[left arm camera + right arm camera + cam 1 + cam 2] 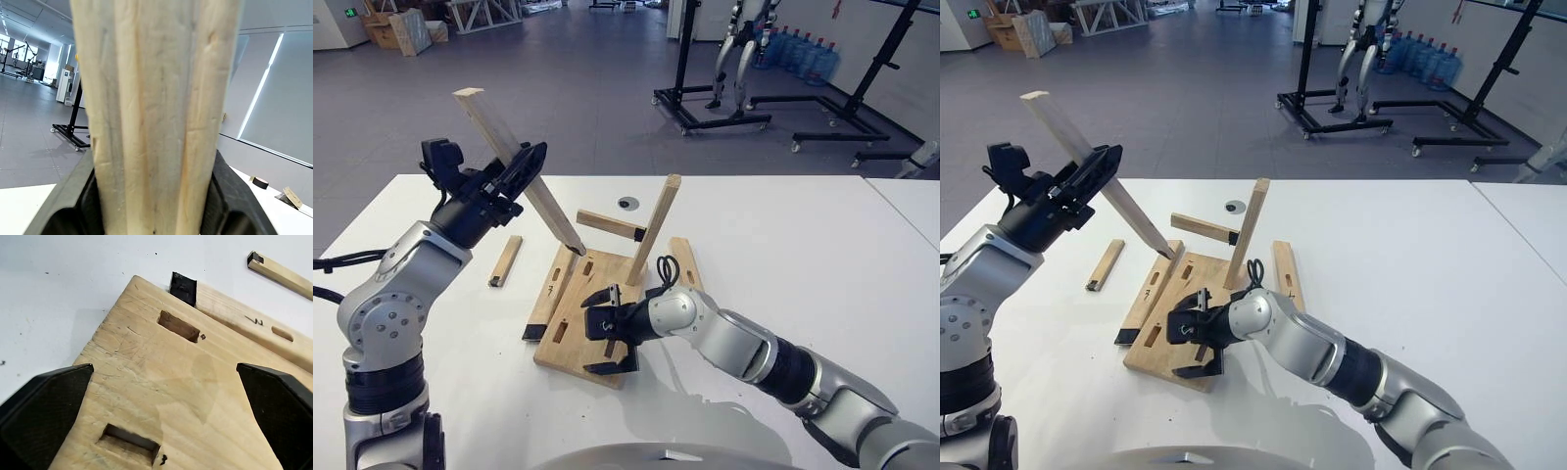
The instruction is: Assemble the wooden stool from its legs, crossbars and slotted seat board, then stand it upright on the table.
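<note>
My left gripper is shut on a long wooden leg, held tilted above the table. The leg's lower end hangs above the left part of the slotted seat board, which lies flat. Another leg stands in the board, leaning, with a crossbar sticking out of it. A third leg lies along the board's left side and a fourth piece lies to its right. My right gripper is open just over the board's near end, its fingers either side of the slots.
A short crossbar lies on the white table left of the board. A small black round part sits near the far edge. A second table adjoins at the right. Wheeled black racks stand on the floor beyond.
</note>
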You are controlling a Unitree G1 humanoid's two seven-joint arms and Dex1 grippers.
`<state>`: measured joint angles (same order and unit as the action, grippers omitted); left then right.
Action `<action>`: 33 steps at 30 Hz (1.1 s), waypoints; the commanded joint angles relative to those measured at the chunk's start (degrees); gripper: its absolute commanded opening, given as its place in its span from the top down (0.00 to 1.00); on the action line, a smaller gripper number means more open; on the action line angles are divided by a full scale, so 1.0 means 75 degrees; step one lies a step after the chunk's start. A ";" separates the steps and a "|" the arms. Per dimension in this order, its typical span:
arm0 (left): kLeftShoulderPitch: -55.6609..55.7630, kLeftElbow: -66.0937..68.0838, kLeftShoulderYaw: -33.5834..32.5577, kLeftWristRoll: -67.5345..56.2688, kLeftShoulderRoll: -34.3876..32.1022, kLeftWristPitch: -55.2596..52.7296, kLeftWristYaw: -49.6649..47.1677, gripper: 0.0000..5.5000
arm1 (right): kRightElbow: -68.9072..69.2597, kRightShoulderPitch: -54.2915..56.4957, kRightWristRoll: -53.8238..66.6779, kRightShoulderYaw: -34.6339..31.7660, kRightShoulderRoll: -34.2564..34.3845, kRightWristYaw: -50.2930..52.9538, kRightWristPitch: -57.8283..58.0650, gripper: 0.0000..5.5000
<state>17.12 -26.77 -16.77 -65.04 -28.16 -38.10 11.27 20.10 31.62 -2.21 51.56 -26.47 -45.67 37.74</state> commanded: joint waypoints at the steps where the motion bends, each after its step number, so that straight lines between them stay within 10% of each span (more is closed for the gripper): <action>1: -0.0093 -0.0122 0.0049 0.0170 0.0062 0.0033 -0.0019 0.63 | -0.0478 -0.0128 -0.0746 0.0259 -0.1008 -0.0472 -0.0363 0.02; 13: -0.0203 -0.0138 0.0029 0.0401 0.0141 0.0051 0.0079 0.63 | 0.0564 -0.1365 -0.0673 -0.0723 -0.3103 -0.1714 -0.0624 0.02; 33: -0.0178 -0.0555 0.0033 0.1611 -0.0505 -0.0442 -0.0450 0.63 | 0.1674 -0.0426 0.0622 -0.3030 -0.2189 -0.2100 0.1176 0.02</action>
<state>15.69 -29.60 -16.53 -53.46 -30.01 -39.66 7.92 31.24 26.47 0.22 31.64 -43.96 -61.34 44.51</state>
